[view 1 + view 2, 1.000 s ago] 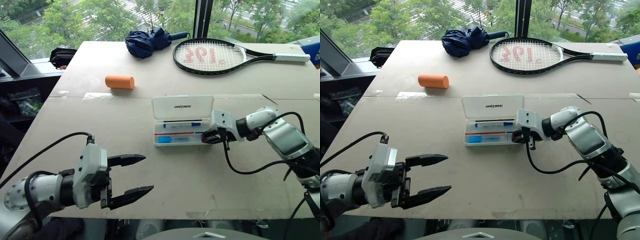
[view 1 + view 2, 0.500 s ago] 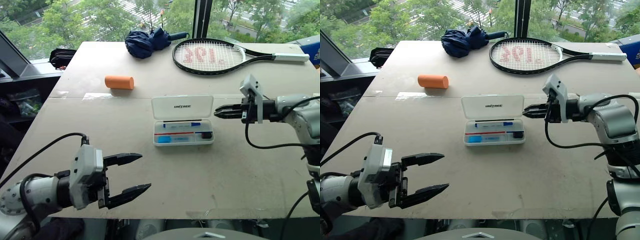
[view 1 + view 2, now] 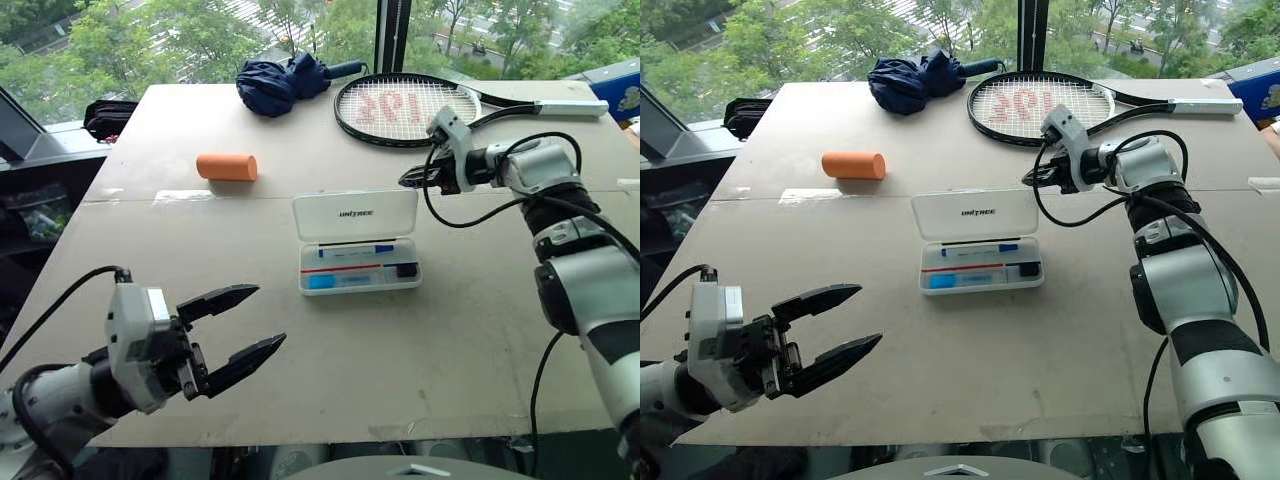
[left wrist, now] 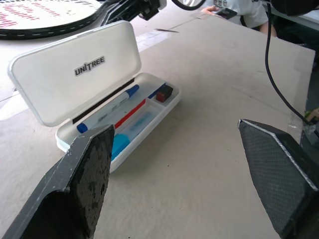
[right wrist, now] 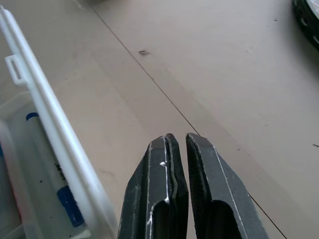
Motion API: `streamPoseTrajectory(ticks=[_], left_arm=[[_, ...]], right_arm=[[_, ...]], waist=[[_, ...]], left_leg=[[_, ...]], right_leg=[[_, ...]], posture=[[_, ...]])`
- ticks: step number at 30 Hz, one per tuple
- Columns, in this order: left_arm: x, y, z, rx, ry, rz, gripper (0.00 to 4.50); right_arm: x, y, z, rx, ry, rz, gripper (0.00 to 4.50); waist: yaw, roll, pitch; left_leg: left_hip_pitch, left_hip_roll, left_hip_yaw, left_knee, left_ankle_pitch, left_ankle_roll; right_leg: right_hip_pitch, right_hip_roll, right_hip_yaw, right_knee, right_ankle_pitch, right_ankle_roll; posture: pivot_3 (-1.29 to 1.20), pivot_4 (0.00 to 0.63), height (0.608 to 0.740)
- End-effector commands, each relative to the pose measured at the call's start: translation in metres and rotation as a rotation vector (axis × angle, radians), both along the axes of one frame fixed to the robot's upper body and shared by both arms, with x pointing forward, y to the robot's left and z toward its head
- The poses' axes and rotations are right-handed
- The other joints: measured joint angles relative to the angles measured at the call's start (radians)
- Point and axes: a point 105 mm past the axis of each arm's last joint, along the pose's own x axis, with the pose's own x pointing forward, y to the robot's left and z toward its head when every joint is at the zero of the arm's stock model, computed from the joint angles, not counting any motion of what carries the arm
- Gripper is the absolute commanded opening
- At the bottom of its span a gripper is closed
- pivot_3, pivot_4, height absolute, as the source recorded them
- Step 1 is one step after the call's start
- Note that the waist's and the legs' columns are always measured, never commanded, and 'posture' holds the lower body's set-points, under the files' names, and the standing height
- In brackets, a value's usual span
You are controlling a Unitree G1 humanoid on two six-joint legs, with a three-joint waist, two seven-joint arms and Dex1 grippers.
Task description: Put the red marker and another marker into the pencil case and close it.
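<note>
Pencil case [image 3: 356,240] sits mid-table, lid up, with a blue marker [image 3: 358,251], red marker [image 3: 345,267] and a black-and-red eraser-like block in the tray. Right gripper [image 3: 408,180] has its fingers pressed together, holding nothing, in the air just past the lid's far right corner, between case and tennis racket [image 3: 405,103]. Left gripper [image 3: 245,326] is spread wide and empty, well apart on the case's near left side. Bare table [image 3: 470,330] lies all round the case; orange cylinder [image 3: 226,167] sits beyond its left end.
</note>
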Motion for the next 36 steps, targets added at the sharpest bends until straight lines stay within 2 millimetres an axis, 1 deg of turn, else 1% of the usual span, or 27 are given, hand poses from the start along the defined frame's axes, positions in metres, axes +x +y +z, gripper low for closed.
streamPoseTrajectory(ticks=[1,3,4,6,8,10,11,13,14,16,18,19,20,22,23,24,26,27,28,29,30,32,34,36], left_arm=[[-0.002,0.002,0.008,0.004,-0.047,0.034,4.03],[-0.002,0.004,0.006,0.005,-0.044,0.051,4.03],[-0.003,0.005,0.005,0.007,-0.040,0.050,4.03],[-0.004,0.005,0.003,0.008,-0.034,0.045,4.03],[-0.005,0.002,0.001,0.013,-0.026,0.025,4.03],[-0.004,0.000,0.000,0.011,-0.019,0.011,4.03],[-0.003,-0.003,-0.001,0.009,-0.014,0.001,4.03],[-0.003,-0.006,-0.003,0.010,-0.004,-0.017,4.03],[-0.003,-0.007,-0.004,0.012,0.000,-0.024,4.03],[-0.002,-0.008,-0.004,0.016,0.007,-0.037,4.03],[-0.002,-0.009,-0.005,0.025,0.019,-0.056,4.03],[-0.001,-0.008,-0.006,0.029,0.023,-0.061,4.03],[0.000,-0.008,-0.006,0.033,0.031,-0.067,4.03],[0.000,-0.007,-0.008,0.041,0.045,-0.073,4.03],[0.000,-0.007,-0.008,0.043,0.049,-0.075,4.03],[0.000,-0.007,-0.010,0.052,0.059,-0.083,4.03],[0.001,-0.007,-0.016,0.076,0.086,-0.081,4.03],[0.002,-0.006,-0.018,0.086,0.094,-0.071,4.03],[0.002,-0.005,-0.022,0.093,0.110,-0.064,4.03],[0.002,-0.003,-0.024,0.097,0.123,-0.059,4.03],[0.002,-0.001,-0.026,0.101,0.134,-0.053,4.03],[0.001,0.006,-0.029,0.100,0.153,-0.032,4.03],[-0.001,0.021,-0.032,0.117,0.175,0.011,4.03],[-0.004,0.036,-0.034,0.141,0.192,0.046,4.03]], right_arm=[[-0.014,0.013,0.009,-0.026,-0.014,0.146,0.23],[-0.034,0.020,0.011,-0.033,0.007,0.265,0.23],[-0.048,0.022,0.013,-0.030,0.013,0.316,0.23],[-0.066,0.023,0.014,-0.033,0.017,0.357,0.23],[-0.080,0.021,0.008,-0.042,0.026,0.362,0.23],[-0.091,0.021,-0.008,-0.070,0.040,0.338,0.23],[-0.094,0.021,-0.025,-0.098,0.045,0.299,0.23],[-0.096,0.022,-0.052,-0.147,0.040,0.229,0.23],[-0.097,0.022,-0.061,-0.168,0.034,0.200,0.23],[-0.102,0.015,-0.089,-0.238,0.039,0.169,0.23],[-0.108,0.006,-0.109,-0.286,0.029,0.154,0.23],[-0.109,0.004,-0.108,-0.278,-0.004,0.156,0.23],[-0.111,0.006,-0.100,-0.224,-0.050,0.164,0.23],[-0.118,0.012,-0.069,-0.035,-0.104,0.171,0.23],[-0.121,0.013,-0.060,0.019,-0.116,0.172,0.23],[-0.128,0.011,-0.041,0.110,-0.164,0.177,0.23],[-0.145,-0.006,-0.013,0.231,-0.268,0.185,0.23],[-0.149,-0.018,-0.010,0.227,-0.309,0.147,0.46],[-0.155,-0.035,-0.016,0.186,-0.320,0.110,0.76],[-0.162,-0.047,-0.022,0.152,-0.322,0.088,0.98],[-0.169,-0.059,-0.025,0.137,-0.319,0.063,1.46],[-0.179,-0.085,-0.028,0.120,-0.324,-0.040,2.42],[-0.192,-0.117,-0.035,0.004,-0.362,-0.130,3.46],[-0.207,-0.139,-0.037,-0.047,-0.358,-0.199,4.46]], waist=[[0.002,0.000,0.000],[0.005,0.000,0.000],[0.007,0.000,0.000],[0.010,0.000,0.000],[0.011,0.000,0.000],[0.011,0.000,0.000],[0.010,0.000,0.000],[0.011,-0.001,-0.002],[0.010,-0.001,-0.002],[0.006,0.002,-0.003],[0.007,-0.003,-0.011],[0.008,-0.004,-0.013],[0.012,-0.004,-0.015],[0.021,-0.005,-0.014],[0.025,-0.005,-0.014],[0.025,-0.005,-0.013],[0.031,-0.003,-0.010],[0.036,-0.002,-0.010],[0.036,-0.002,-0.010],[0.044,-0.002,-0.010],[0.050,-0.004,-0.011],[0.051,-0.004,-0.011],[0.049,-0.002,-0.010],[0.046,-0.002,-0.010]], left_leg=[[0.000,0.000,0.000,0.000,0.000,0.000],[0.000,-0.001,-0.001,0.000,0.000,0.000],[0.000,-0.001,-0.002,0.000,0.000,0.000],[-0.001,-0.001,-0.002,0.001,0.000,0.000],[-0.001,-0.001,-0.003,0.000,0.000,0.000],[-0.001,-0.001,-0.002,0.000,-0.002,0.003],[0.000,-0.001,-0.003,0.000,-0.002,0.003],[0.001,-0.001,-0.003,0.000,-0.002,0.004],[0.001,-0.001,-0.003,0.000,-0.002,0.003],[0.001,-0.001,-0.002,0.000,-0.002,0.003],[0.003,-0.002,-0.002,0.000,-0.002,0.003],[0.004,-0.001,-0.003,0.000,-0.002,0.003],[0.005,-0.001,-0.003,0.000,-0.002,0.003],[0.011,-0.002,-0.003,-0.001,-0.003,0.004],[0.015,-0.002,-0.003,-0.001,-0.003,0.004],[0.017,-0.002,-0.003,-0.001,-0.003,0.004],[0.015,-0.002,-0.003,-0.001,-0.003,0.004],[0.015,-0.003,-0.002,-0.001,-0.003,0.004],[0.015,-0.003,-0.003,-0.001,-0.003,0.005],[0.015,-0.003,-0.002,-0.001,-0.003,0.005],[0.015,-0.003,-0.003,-0.001,-0.004,0.006],[0.015,-0.002,-0.002,-0.001,-0.004,0.006],[0.015,-0.002,-0.001,-0.001,-0.004,0.006],[0.017,-0.001,0.001,-0.001,-0.004,0.006]], right_leg=[[0.000,-0.001,0.000,0.000,0.000,0.000],[0.000,-0.002,-0.001,0.001,0.000,0.000],[0.000,-0.003,-0.001,0.001,0.000,0.000],[0.000,-0.006,-0.002,0.000,0.000,0.000],[0.000,-0.006,-0.002,0.000,0.000,0.000],[0.000,-0.006,-0.002,0.000,0.000,0.000],[0.000,-0.006,-0.002,0.000,0.000,0.000],[0.001,-0.006,-0.002,0.001,0.000,0.000],[0.002,-0.006,-0.002,0.001,0.000,0.000],[0.001,-0.006,-0.001,0.001,0.000,0.000],[0.003,-0.006,-0.001,0.001,0.000,0.000],[0.004,-0.005,-0.002,0.001,0.000,0.000],[0.006,-0.005,-0.003,0.000,0.000,0.000],[0.012,-0.005,-0.003,-0.002,-0.001,-0.002],[0.018,-0.004,-0.003,-0.003,-0.002,-0.004],[0.019,-0.004,-0.003,-0.004,-0.002,-0.004],[0.018,-0.003,-0.003,-0.003,-0.002,-0.004],[0.018,-0.004,-0.002,-0.003,-0.002,-0.003],[0.018,-0.004,-0.003,-0.004,-0.001,-0.001],[0.018,-0.004,-0.003,-0.004,-0.001,-0.001],[0.019,-0.004,-0.004,-0.005,-0.001,0.000],[0.019,-0.003,-0.003,-0.006,-0.001,0.000],[0.019,-0.003,-0.002,-0.005,-0.002,-0.002],[0.019,-0.001,0.000,-0.004,-0.003,-0.003]], posture=[[0.00,0.150,0.730],[0.00,0.150,0.730],[0.00,0.150,0.730],[0.00,0.150,0.730],[0.00,0.150,0.730],[0.00,0.150,0.730],[0.00,0.150,0.730],[0.00,0.150,0.730],[0.00,0.150,0.730],[0.00,0.150,0.730],[0.00,0.150,0.730],[0.00,0.150,0.730],[0.00,0.150,0.730],[0.00,0.150,0.730],[0.00,0.150,0.730],[0.00,0.150,0.730],[0.00,0.150,0.730],[0.00,0.150,0.730],[0.00,0.150,0.730],[0.00,0.150,0.730],[0.00,0.150,0.730],[0.00,0.150,0.730],[0.00,0.150,0.730],[0.00,0.150,0.730]])
